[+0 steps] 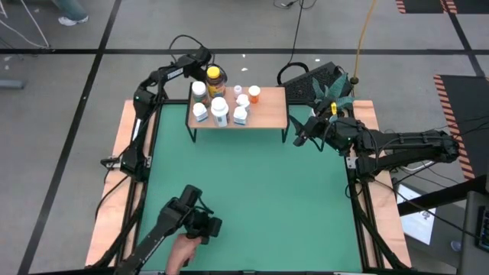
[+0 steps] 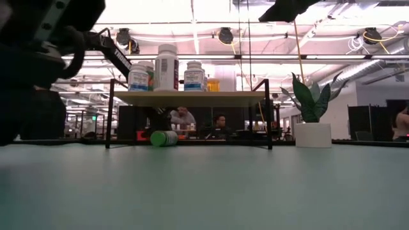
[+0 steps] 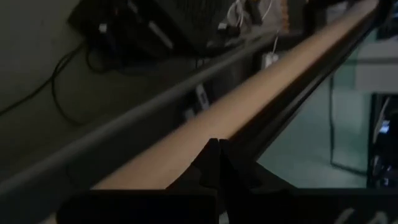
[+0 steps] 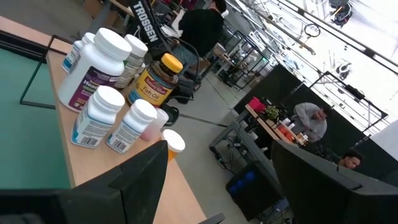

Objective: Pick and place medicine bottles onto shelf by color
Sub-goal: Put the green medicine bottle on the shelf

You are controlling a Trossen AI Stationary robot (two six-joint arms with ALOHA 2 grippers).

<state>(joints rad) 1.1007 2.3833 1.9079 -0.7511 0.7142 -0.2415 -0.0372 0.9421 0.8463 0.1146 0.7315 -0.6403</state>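
The shelf (image 1: 267, 114), a light wood top on thin black legs, stands at the far middle of the green mat. Several bottles stand from its left end to past its middle: an amber one with a yellow lid (image 1: 215, 79), white ones (image 1: 219, 109) and a small orange one (image 1: 254, 94). They also show in the right wrist view (image 4: 93, 68). A green bottle (image 2: 163, 138) lies on its side on the mat under the shelf. My left gripper (image 1: 206, 55) is shut and empty behind the shelf's far left corner. My right gripper (image 1: 299, 137) is open and empty just right of the shelf.
A plant in a white pot (image 2: 312, 134) stands at the far right, close to my right gripper. Another dark arm (image 1: 191, 221) sits over the mat's near left with a person's hand (image 1: 182, 252) by it. Wooden side boards (image 1: 114, 198) line the mat.
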